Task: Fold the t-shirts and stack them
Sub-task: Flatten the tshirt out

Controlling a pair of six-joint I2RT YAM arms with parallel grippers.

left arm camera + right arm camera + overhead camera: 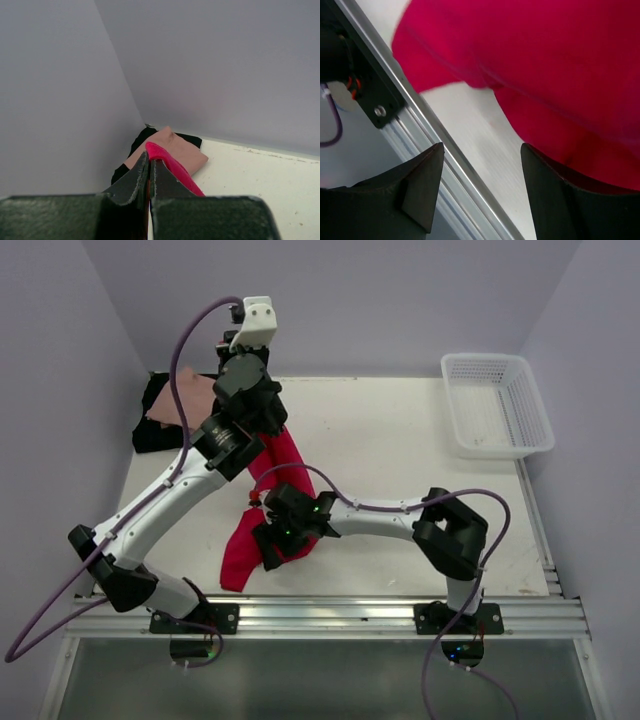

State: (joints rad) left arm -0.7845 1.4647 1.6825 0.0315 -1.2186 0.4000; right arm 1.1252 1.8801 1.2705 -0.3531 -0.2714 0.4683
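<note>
The bright red t-shirt point(243, 540) hangs stretched from my left gripper point(149, 162) down to the table near the front edge. My left gripper is shut on an edge of the red t-shirt point(172, 167) and holds it up above the table's back left. The salmon-pink t-shirt point(185, 400) lies folded on the black t-shirt point(150, 430) in the back left corner; both show in the left wrist view point(172, 147) point(137, 142). My right gripper point(482, 152) is open, just above the table beside the red cloth point(545, 65), holding nothing.
A white lattice basket point(496, 405) stands at the back right. The aluminium rail point(330, 615) runs along the table's front edge, close under my right gripper point(272, 540). Lilac walls enclose the table on three sides.
</note>
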